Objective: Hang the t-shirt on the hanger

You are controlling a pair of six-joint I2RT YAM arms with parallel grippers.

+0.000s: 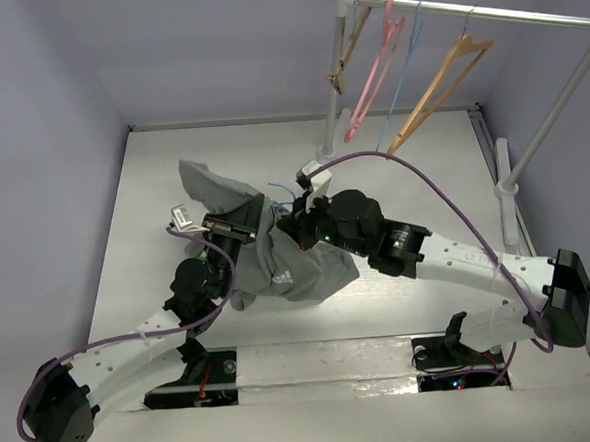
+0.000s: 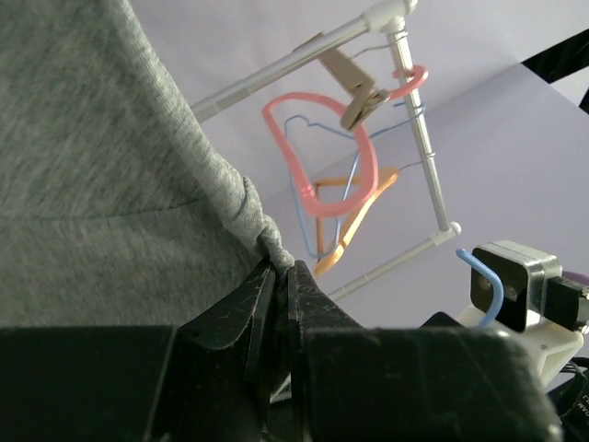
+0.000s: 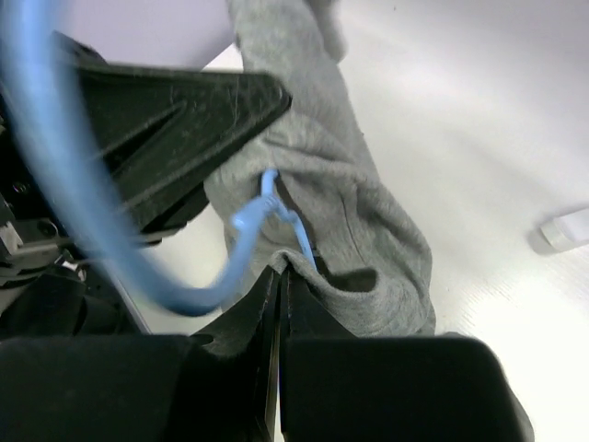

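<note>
On the left, the left gripper (image 2: 279,276) has its two fingers pressed together on a bunched edge of the t-shirt (image 1: 278,262). It holds that bit of grey cloth up, and the rest of the shirt hangs and lies in a heap on the middle of the table (image 1: 153,190), between the two arms. Just to the right, the right gripper (image 3: 279,290) is pinched tight on a fold of the shirt, right beside the thin wire of the hanger (image 3: 235,226). The hanger's curved hook sticks up above the cloth. The job now looks like getting the hanger inside the shirt. To do this well, the left side should hold the cloth high and a little tight so the hole is open. The wire should slide in slowly and straight, so the cloth does not bunch up or slip off. The hook should stay outside at the neck. There are no boxes or bins here. I cannot tell how much of the hanger is inside the shirt. Far right at the back, the rack (image 1: 462,10) holds a pink hanger (image 1: 371,76), a spare blue hanger (image 1: 401,74) and a wooden hanger (image 1: 437,82).
</note>
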